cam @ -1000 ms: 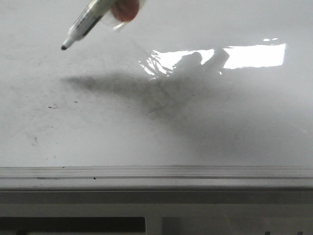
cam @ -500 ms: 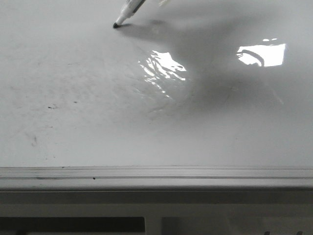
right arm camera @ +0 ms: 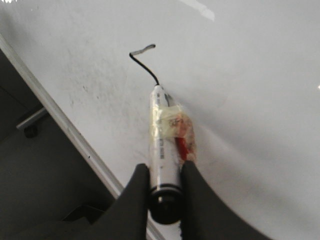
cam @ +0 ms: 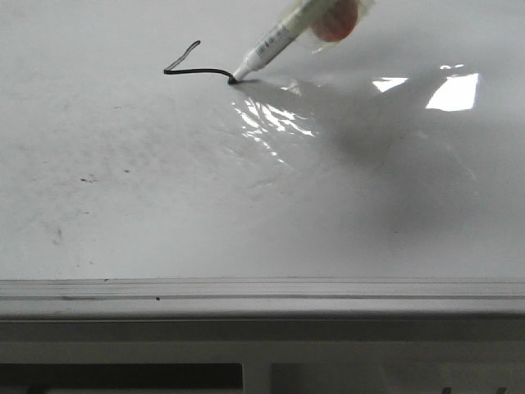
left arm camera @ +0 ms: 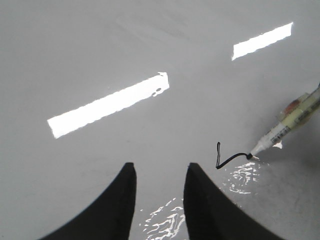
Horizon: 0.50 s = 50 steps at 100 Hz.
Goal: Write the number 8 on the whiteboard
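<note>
The whiteboard (cam: 164, 205) fills the front view, glossy white with faint smudges. A black stroke (cam: 193, 69) lies on it: a short hook and a curved line, not a full 8. The marker (cam: 279, 37), white with tape and a red patch, touches the board with its tip at the stroke's end. My right gripper (right arm camera: 162, 172) is shut on the marker (right arm camera: 164, 150); the stroke shows beyond the tip (right arm camera: 142, 55). My left gripper (left arm camera: 160, 170) is open and empty over the board, with the stroke (left arm camera: 227, 159) and marker (left arm camera: 287, 127) off to one side.
A wrinkled shiny patch (cam: 267, 119) lies just below the marker tip. The grey metal edge rail (cam: 262, 291) runs along the board's near edge and shows in the right wrist view (right arm camera: 60, 117). Small ink specks (cam: 89, 178) sit at the left.
The marker tip has come down onto the board and moved left, then right, leaving a black hooked stroke. Earlier it hovered above the board at the left.
</note>
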{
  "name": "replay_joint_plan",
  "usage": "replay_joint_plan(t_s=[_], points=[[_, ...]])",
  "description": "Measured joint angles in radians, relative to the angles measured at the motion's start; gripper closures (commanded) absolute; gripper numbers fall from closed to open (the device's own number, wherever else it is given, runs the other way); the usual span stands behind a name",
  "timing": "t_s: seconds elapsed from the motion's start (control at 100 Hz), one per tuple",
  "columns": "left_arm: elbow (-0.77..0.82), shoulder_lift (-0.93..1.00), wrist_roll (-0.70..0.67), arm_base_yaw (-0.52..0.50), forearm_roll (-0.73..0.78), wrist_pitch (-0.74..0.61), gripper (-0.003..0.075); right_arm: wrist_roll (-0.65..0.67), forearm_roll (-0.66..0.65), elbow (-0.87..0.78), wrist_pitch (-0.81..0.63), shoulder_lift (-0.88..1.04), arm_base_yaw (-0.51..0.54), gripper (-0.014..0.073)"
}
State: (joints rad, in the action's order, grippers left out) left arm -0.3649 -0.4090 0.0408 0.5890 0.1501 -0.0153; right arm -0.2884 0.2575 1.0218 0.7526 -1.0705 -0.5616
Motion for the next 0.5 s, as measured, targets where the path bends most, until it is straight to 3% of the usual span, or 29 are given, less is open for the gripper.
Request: replay_joint_plan(t_s=[0.23, 0.5], points=[[0.000, 0.000, 0.000, 0.000, 0.000, 0.000, 0.0498, 0.008, 0.026, -0.029, -0.091, -0.055, -0.099, 0.0636], [0.000, 0.000, 0.000, 0.000, 0.000, 0.000, 0.0498, 0.095, -0.089, 0.001, -0.118, -0.008, -0.056, 0.0636]])
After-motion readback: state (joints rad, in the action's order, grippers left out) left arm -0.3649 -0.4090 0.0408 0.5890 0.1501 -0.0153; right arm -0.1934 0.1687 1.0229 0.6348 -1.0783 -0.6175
